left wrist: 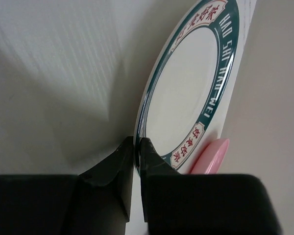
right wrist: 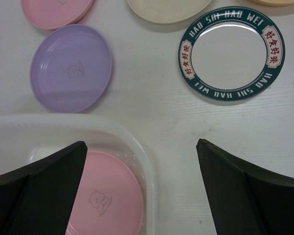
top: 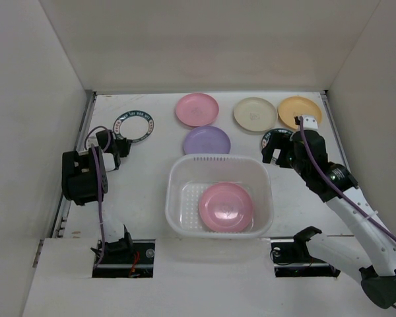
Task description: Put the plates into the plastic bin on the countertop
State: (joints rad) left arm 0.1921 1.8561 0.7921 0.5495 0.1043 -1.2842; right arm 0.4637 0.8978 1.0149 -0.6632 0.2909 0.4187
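The plastic bin (top: 174, 179) stands in the middle of the countertop (top: 142, 198) with a pink plate (top: 226, 207) in it. Behind it lie a purple plate (top: 206, 141), a second pink plate (top: 197, 109), a cream plate (top: 255, 113) and an orange-yellow plate (top: 299, 111). My left gripper (top: 119, 146) is shut on the near rim of a teal-rimmed plate (top: 133, 126); the left wrist view shows the jaws pinching that plate (left wrist: 186, 93). My right gripper (top: 277, 150) is open and empty above the bin's back right corner (right wrist: 137, 147), near the second teal-rimmed plate (right wrist: 231, 54).
White walls close in the countertop at the back and both sides. The right arm (top: 343, 198) stretches along the bin's right side. The right wrist view shows the purple plate (right wrist: 71, 68) just behind the bin.
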